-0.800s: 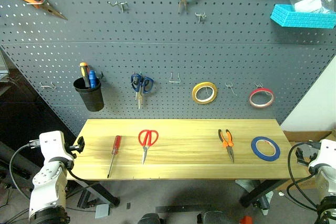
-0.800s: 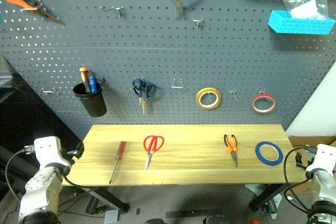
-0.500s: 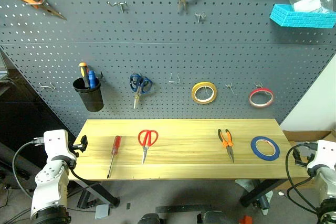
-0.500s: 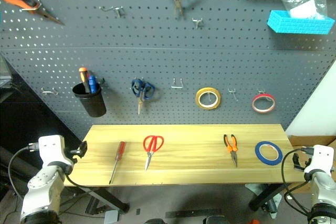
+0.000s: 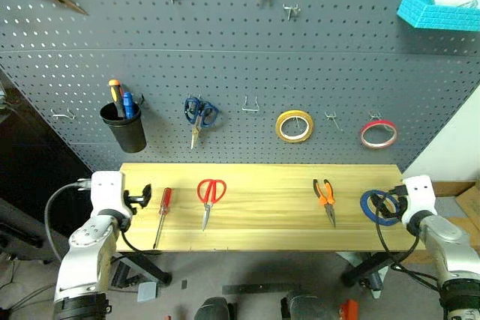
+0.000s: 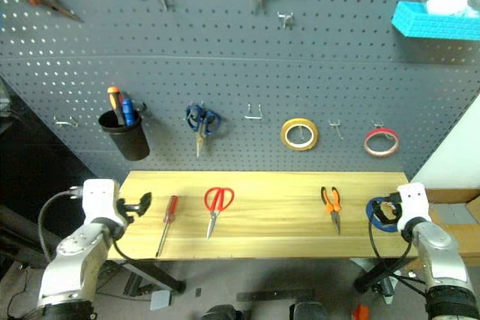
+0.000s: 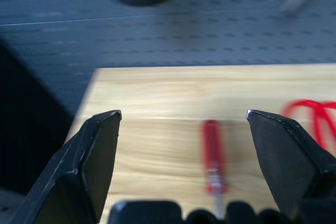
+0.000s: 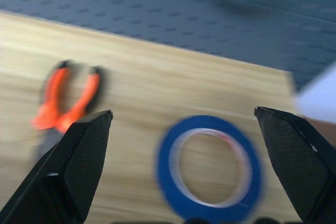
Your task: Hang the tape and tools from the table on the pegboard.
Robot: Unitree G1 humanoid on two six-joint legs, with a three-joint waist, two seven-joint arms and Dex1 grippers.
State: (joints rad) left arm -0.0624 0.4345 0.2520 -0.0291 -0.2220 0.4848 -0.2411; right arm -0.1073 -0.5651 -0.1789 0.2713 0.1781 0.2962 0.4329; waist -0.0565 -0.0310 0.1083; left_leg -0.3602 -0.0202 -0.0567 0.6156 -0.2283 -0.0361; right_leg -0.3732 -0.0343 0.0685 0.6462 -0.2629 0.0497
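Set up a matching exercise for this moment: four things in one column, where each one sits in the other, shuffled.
Things:
1. screwdriver
2. blue tape
3. yellow roll
4. orange pliers

Places:
A. hanging on the pegboard
B. on the table, ahead of the left hand
C. on the table, ahead of the right hand
D. on the table, between red scissors and blue tape

Pairs: 1-B, 2-C, 3-A, 4-D

Likely a workshop: tool-hung pegboard [image 5: 225,58] above a wooden table [image 5: 262,230].
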